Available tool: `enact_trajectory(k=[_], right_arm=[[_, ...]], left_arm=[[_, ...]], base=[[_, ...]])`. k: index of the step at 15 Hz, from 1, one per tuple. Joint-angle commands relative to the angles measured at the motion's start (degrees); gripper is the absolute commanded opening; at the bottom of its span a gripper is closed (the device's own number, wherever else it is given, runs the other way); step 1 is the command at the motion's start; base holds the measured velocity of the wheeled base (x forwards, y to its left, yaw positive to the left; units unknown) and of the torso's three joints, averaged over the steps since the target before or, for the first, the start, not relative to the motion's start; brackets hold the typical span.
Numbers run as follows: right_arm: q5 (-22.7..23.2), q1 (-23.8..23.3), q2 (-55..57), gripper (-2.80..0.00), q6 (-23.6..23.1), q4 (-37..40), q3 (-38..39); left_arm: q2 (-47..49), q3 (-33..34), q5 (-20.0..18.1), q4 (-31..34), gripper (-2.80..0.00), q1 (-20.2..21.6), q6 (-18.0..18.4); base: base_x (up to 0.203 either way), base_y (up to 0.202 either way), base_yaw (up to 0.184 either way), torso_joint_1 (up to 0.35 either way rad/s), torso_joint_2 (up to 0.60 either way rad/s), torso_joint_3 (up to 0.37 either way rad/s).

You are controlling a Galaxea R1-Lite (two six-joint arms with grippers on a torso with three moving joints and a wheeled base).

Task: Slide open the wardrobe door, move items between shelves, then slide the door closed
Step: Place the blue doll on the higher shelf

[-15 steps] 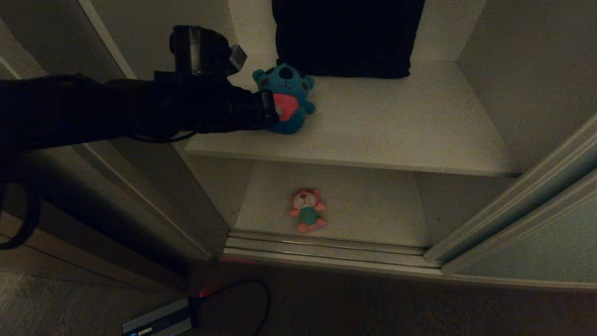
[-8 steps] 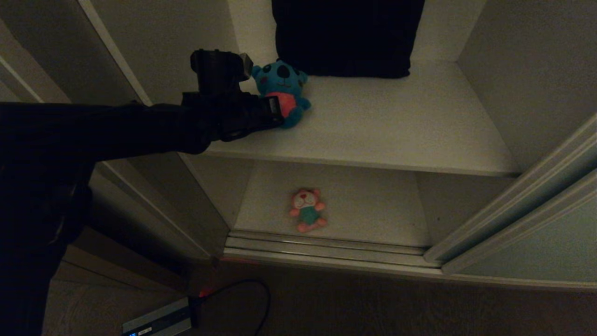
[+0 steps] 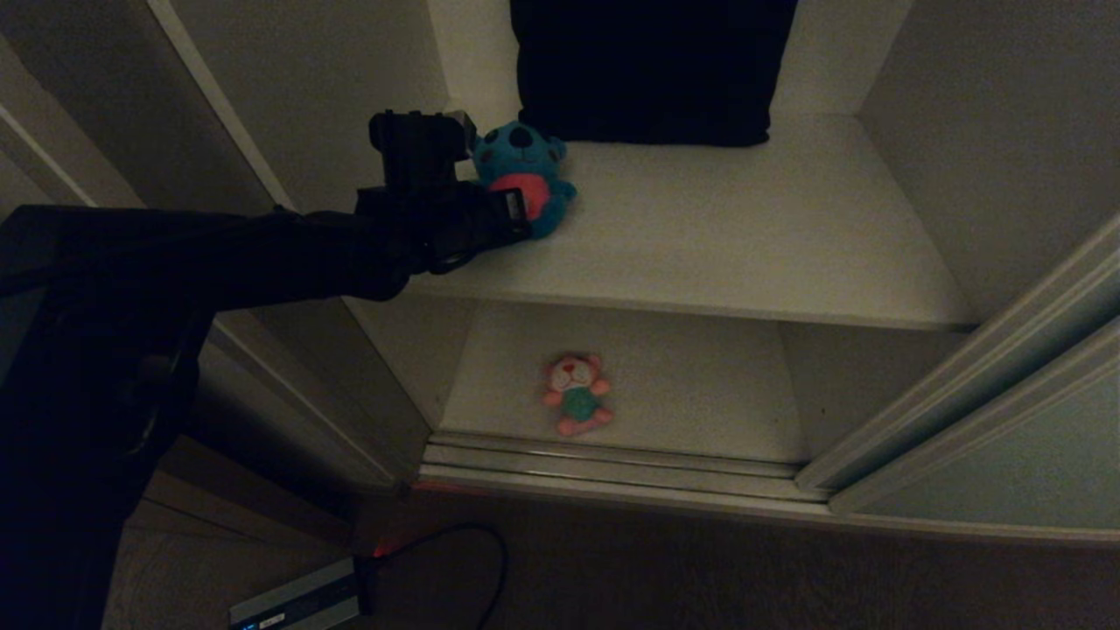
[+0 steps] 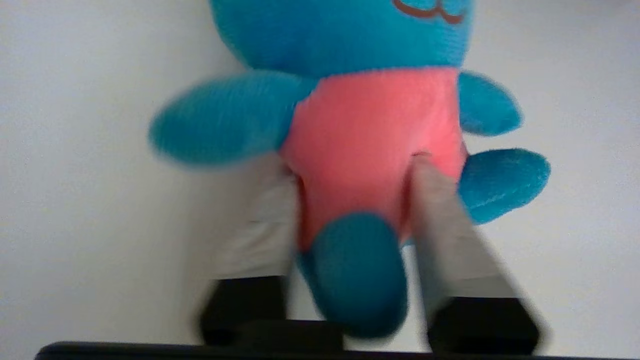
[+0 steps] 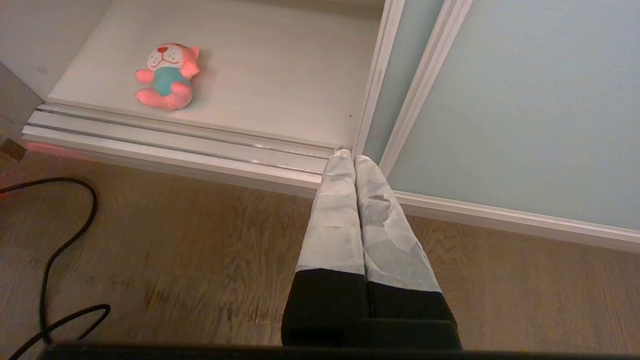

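At the far left of the wardrobe opening, the left arm reaches in past the off-white side wall (image 3: 324, 87), and the left pincer (image 3: 514, 210) sits around the red-shirted middle of the teal bear (image 3: 523, 166). The motion-smeared wrist view does not let me tell whether it is squeezing or already loosened. The bear rests on the upper shelf (image 3: 744, 236), close to that wall and near the shelf's back corner, just beside the dark folded cloth (image 3: 652, 70) at the rear. To the right of the bear the board is bare all the way to the right side wall, and its front edge is unblocked. Below, the pink toy (image 3: 575, 394) lies face up on the lower shelf (image 3: 700, 385), near the front lip and just behind the door track (image 3: 612, 459), with open board on both sides. Further right, the sliding wardrobe door (image 3: 1006, 464) stands pushed aside, leaving the opening wide. The right pincer (image 5: 354, 157) hangs clenched on nothing over the wooden floor (image 5: 200, 240), near the track's end at the door's edge.
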Motion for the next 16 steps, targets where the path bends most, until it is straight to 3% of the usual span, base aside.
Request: enact_trajectory(k=[1,10,11,16], right_arm=[[0.0,0.0,0.0,-2.80,0.0,0.0,0.2],[0.0,0.0,0.0,-2.80,0.0,0.0,0.2],[0.0,0.0,0.0,-2.80,-0.1,0.0,0.2],[0.0,0.0,0.0,-2.80,0.0,0.0,0.2]], left_arm=[[-0.7,-0.4,0.0,-0.8,0.00,0.0,-0.3],[-15.5,2.2,-1.0,0.3,0.00,-1.9,1.3],[-18.3,4.6,-0.8,0.4,-2.80,-2.5,1.8],[-34.4,23.9,-1.8,0.5,-2.80,-6.5,9.2]], base=[[0.000,0.000,0.000,0.000,0.00,0.000],[0.000,0.000,0.000,0.000,0.00,0.000],[0.000,0.000,0.000,0.000,0.00,0.000],[0.000,0.000,0.000,0.000,0.00,0.000]])
